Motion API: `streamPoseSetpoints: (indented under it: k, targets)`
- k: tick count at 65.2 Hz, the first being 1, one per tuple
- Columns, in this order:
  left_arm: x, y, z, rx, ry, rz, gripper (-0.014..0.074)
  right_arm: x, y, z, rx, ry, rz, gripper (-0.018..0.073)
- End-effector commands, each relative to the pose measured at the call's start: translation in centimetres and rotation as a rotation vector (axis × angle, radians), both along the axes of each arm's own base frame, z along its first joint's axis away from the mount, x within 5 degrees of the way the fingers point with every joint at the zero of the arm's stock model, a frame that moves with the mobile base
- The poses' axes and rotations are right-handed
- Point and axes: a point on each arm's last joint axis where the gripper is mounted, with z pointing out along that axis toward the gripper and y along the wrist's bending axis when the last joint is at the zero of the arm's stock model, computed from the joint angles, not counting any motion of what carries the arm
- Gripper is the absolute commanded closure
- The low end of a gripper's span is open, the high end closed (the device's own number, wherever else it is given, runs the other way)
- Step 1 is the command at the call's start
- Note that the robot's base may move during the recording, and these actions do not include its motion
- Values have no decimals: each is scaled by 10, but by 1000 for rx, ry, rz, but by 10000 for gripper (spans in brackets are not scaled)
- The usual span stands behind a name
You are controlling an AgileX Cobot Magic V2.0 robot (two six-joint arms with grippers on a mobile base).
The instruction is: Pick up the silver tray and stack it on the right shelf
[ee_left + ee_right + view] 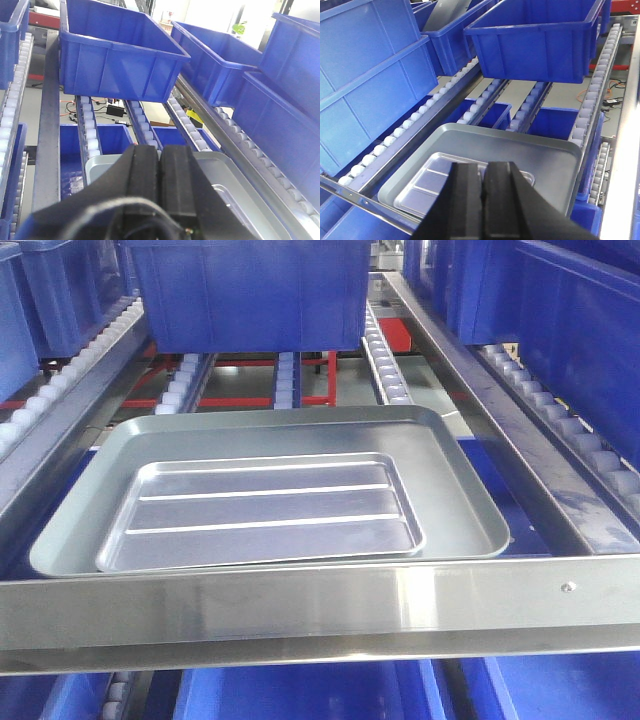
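The silver tray (265, 512), shallow with two long ridges, lies flat inside a larger, deeper silver tray (455, 490). Both rest on the right shelf, just behind its wide shiny front rail (300, 610), on narrow roller tracks (385, 365). Neither gripper shows in the front view. In the left wrist view my left gripper (160, 149) is shut with nothing in it, level in front of the larger tray (100, 162). The right gripper (483, 165) is also shut and empty, held level in front of the silver tray (427, 182) and hiding its right part.
A blue bin (250, 290) stands on the rollers right behind the trays. More blue bins (590, 330) fill the rack to the right and the left (30, 300), and others sit on the level below (300, 690). Steel side rails (500, 410) flank the shelf.
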Motion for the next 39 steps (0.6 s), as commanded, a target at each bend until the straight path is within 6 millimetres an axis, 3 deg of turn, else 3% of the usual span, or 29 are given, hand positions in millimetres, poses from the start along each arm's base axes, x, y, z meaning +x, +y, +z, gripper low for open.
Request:
streamPoseSetpoints:
  k: [1,8,19,29,39]
  targets:
    - [-2,-1,16,-35,-94,-15,694,-2,2,15,31,-92,34,510]
    - [-2,-1,16,-35,-94,-15,694,-2,2,12,24,-80,26,510]
    - [-2,-1,16,-35,-94,-15,694,-1,-6,-9,-6,-67,-41,510]
    - [-2,-1,16,-34,-92,-15,694,-3,-28,-27,-86,-229,-252,510]
    - [-2,-1,16,-34,-92,-15,694,-14,-44,-56,-85,-224,-400,510]
